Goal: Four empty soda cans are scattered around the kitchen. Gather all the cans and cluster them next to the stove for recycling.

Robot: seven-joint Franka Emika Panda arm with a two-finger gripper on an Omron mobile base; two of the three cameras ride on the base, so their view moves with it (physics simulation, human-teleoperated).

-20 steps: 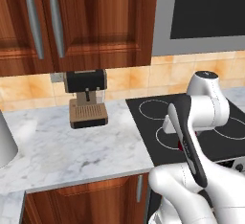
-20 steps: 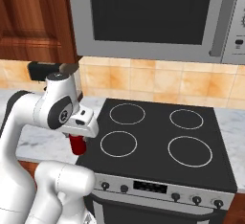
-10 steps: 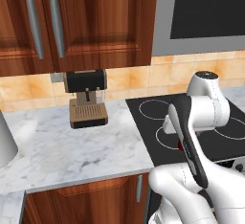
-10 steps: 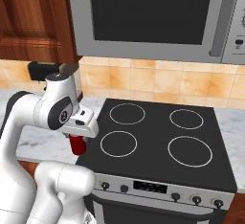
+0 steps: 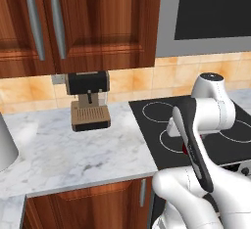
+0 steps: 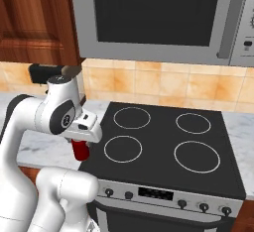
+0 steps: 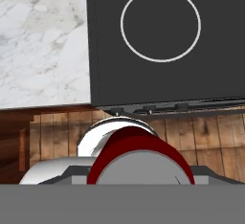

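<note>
A red soda can (image 6: 80,150) with a grey top hangs upright beneath my hand, at the front left corner of the black stove (image 6: 158,149). My gripper (image 6: 81,143) is shut on it. In the hand view the can (image 7: 139,156) sits large at the bottom, with the stove's cooktop (image 7: 191,74) and one white burner ring beyond it, and marble counter (image 7: 43,41) to the left. In the left base view my forearm covers the can, and the stove (image 5: 159,120) lies behind it.
A black and tan coffee machine (image 5: 88,101) stands at the back of the marble counter (image 5: 73,149), left of the stove. A grey object (image 5: 5,145) sits at the counter's left edge. Wooden cabinets (image 5: 73,22) and a steel microwave (image 6: 163,13) hang above.
</note>
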